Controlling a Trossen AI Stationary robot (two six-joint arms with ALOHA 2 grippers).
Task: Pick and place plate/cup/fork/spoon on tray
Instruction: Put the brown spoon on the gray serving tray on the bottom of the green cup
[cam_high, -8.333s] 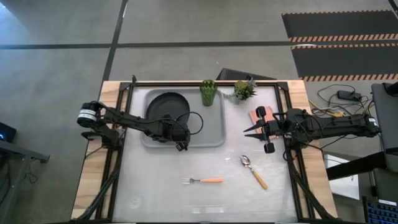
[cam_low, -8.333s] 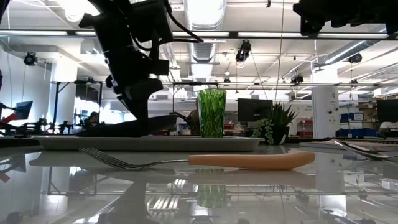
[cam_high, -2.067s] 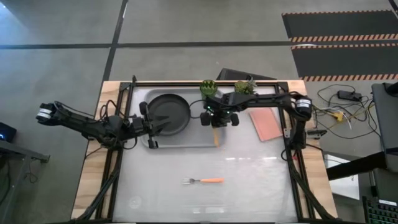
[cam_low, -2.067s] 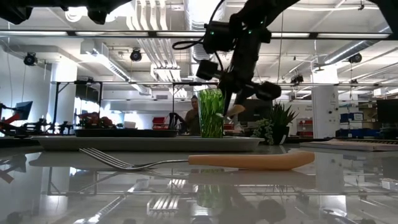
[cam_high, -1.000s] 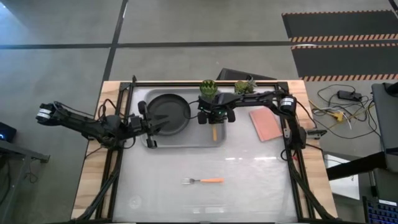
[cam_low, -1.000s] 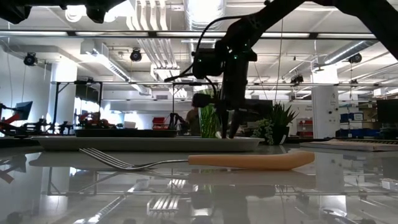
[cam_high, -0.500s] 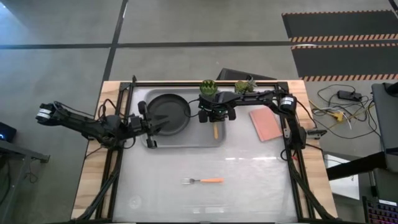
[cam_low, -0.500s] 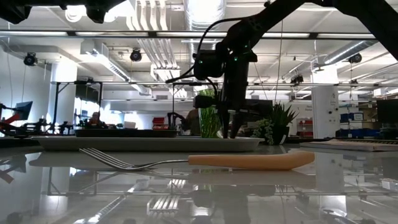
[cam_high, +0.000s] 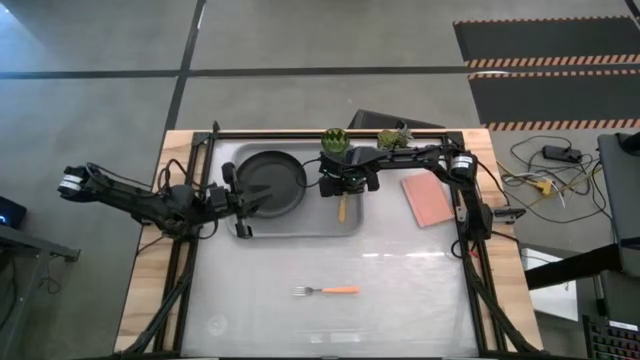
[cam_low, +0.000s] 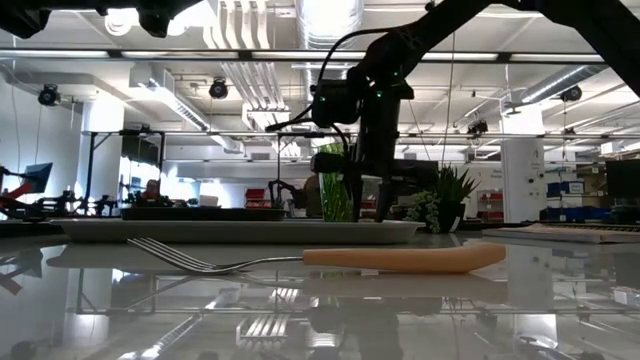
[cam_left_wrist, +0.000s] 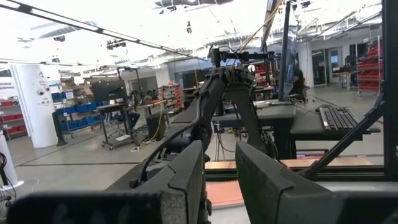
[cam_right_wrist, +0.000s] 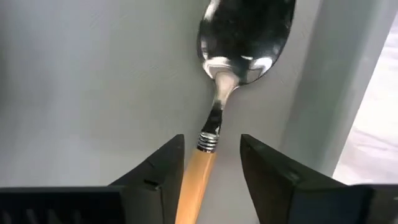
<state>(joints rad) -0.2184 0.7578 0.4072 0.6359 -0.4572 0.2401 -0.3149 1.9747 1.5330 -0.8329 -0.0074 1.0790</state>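
The plate (cam_high: 271, 181), cup (cam_high: 334, 142) and spoon (cam_right_wrist: 231, 68) sit on the tray (cam_high: 300, 225), the right end effector (cam_right_wrist: 210, 163) is spread apart over the spoon, and the fork (cam_high: 327, 291) lies on the desk (cam_high: 400, 300) off the tray.

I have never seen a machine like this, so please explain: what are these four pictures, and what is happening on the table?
It is a robot with two dark arms at a table, each ending in a two-finger tool. One picture looks straight down, one looks level across the table, and two come from cameras on the wrists.

A grey tray holds a black plate, a green cup and an orange-handled spoon. The right tool is over the spoon, its fingers open on either side of the handle, so nothing is held. The left tool waits at the tray's left edge, open. A fork lies on the table, not yet on the tray.
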